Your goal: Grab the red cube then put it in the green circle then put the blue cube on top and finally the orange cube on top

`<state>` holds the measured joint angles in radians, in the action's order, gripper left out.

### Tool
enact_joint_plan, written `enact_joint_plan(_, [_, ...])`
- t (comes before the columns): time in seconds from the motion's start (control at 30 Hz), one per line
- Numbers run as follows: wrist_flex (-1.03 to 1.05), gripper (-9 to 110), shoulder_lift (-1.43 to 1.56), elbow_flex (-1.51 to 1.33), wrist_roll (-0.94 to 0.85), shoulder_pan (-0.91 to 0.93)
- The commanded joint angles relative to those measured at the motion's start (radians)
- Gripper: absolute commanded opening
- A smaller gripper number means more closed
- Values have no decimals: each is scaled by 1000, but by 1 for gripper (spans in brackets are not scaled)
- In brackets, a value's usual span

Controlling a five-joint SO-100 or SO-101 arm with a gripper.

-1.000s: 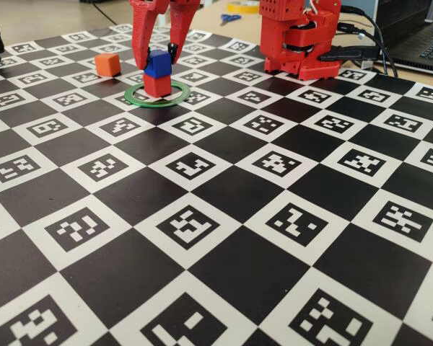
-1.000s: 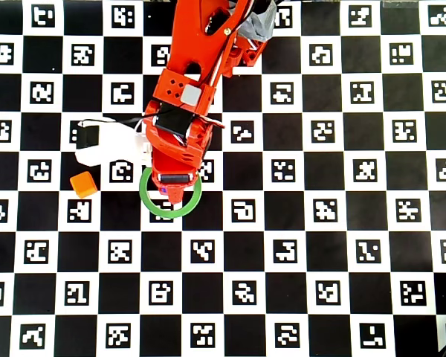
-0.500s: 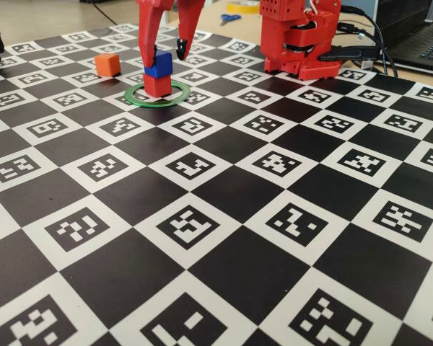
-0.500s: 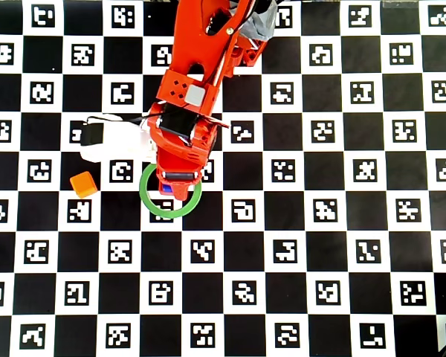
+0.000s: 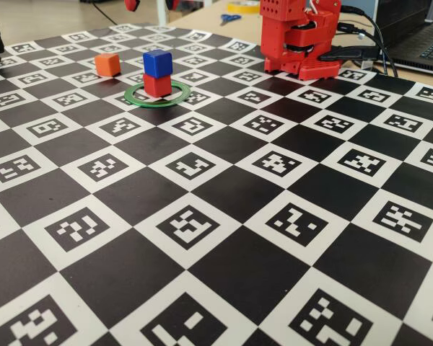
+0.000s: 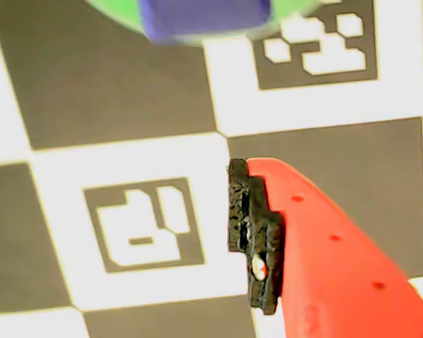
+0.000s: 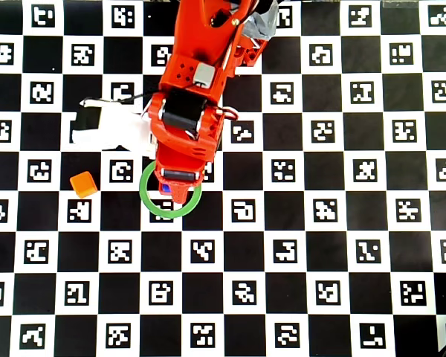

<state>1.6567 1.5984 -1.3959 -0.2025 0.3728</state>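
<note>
Arm (image 7: 193, 97) above green circle (image 7: 150, 206)

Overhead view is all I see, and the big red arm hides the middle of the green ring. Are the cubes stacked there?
Observer: Yes; the fixed view shows the blue cube sitting on the red cube inside the green circle.
Operator: Is the end effector squeezing them?
Observer: No; the end effector hangs above the stack at that view's top edge, tips apart, touching nothing.
Operator: Is it holding anything?
Observer: The wrist view shows bare board beside its finger, and the blue cube and green ring away at the top edge.
</note>
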Motion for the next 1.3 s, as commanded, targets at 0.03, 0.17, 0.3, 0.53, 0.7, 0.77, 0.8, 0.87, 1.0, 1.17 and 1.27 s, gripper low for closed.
enact_joint_plan(0.03, [32,27,-49,209,34,66])
enact_joint_plan(0.17, [28,29,-98,285,100,132])
enact_joint_plan(0.3, [15,30,-141,347,176,202])
enact_joint_plan(0.53, [14,31,-261,445,255,308])
enact_joint_plan(0.7, [-6,31,-371,486,316,373])
enact_joint_plan(0.77, [-32,33,-383,453,337,390])
enact_joint_plan(0.8, [-51,33,-383,428,342,396])
enact_joint_plan(0.87, [-78,36,-383,380,351,403])
enact_joint_plan(1.0, [-146,37,-383,296,364,416])
enact_joint_plan(1.17, [-236,37,-385,196,391,420])
enact_joint_plan(1.27, [-276,37,-393,156,414,425])
